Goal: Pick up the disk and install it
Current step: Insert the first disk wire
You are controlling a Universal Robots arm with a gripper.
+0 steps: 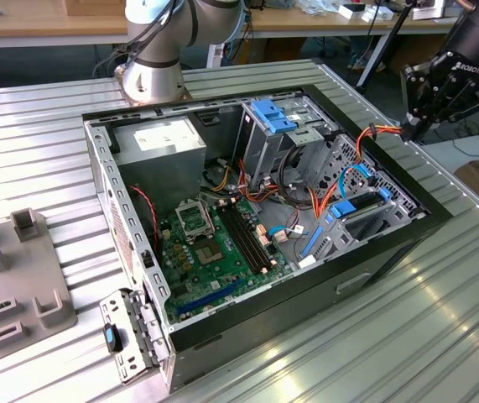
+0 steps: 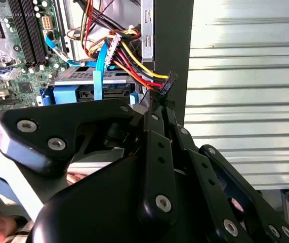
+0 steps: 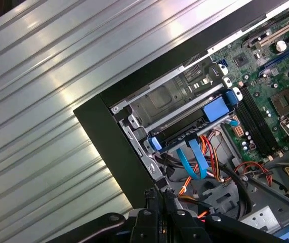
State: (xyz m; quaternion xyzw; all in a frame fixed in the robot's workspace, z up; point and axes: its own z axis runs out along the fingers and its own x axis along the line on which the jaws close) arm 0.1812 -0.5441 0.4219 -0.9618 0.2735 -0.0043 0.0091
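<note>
The disk (image 3: pixel 184 124) stands on edge in the drive bay at the case's front corner, between its blue carrier rail (image 3: pixel 219 109) ends. It also shows in the exterior view (image 1: pixel 358 204) and the second wrist view (image 2: pixel 91 76), with a light blue data cable (image 2: pixel 97 76) running over it. My black gripper (image 1: pixel 413 134) hangs above the case's front wall, off to the exterior view's right of the disk, with its fingers (image 2: pixel 154 131) nearly closed. A black power connector (image 2: pixel 167 86) on red, yellow and orange wires sits right at the fingertips. It is pinched between them.
The open computer case (image 1: pixel 390 243) lies on a ribbed metal table (image 1: pixel 440 336). Inside are the motherboard (image 1: pixel 214 243), a grey power-supply box (image 1: pixel 159 138) and a metal drive cage with a blue top (image 1: pixel 277 113). A grey fixture block (image 1: pixel 21 277) stands at the exterior view's left.
</note>
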